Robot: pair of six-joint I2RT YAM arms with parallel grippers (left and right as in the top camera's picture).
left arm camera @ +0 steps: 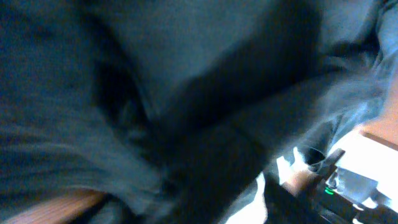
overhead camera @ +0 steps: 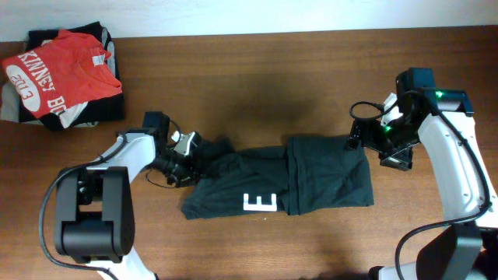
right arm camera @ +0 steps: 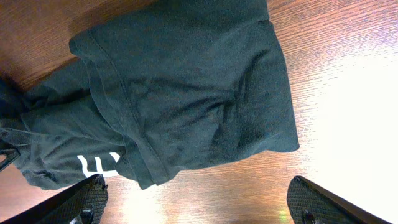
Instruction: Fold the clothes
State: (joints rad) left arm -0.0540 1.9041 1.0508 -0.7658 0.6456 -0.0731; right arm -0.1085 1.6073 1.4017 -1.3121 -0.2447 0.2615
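Brown wooden desk runs under a white wall in the overhead view. A black T-shirt lies across the middle of it, long side from 9 to 3 o'clock, its 3 o'clock half folded over itself in a neat panel. A white letter E shows near the 6 o'clock edge. The left gripper sits at the shirt's bunched 9 o'clock end, against the cloth. The right gripper is at the 3 o'clock end, just beside the folded edge. At the 10 o'clock corner a red T-shirt with white lettering tops a small pile of clothes.

Left wrist view: blurred black fabric fills nearly everything, very close to the lens. A sliver of desk shows at 7 o'clock. Whether the left jaws are apart or clamped on the cloth, I cannot tell here or from above.

Right wrist view: the right gripper's two ribbed fingers stand at the 7 and 5 o'clock corners with bare desk between them, so these jaws are wide apart and hold nothing. The shirt lies toward 12 o'clock, apart from the fingers, its folded panel smooth and the E peeking out at 8 o'clock.
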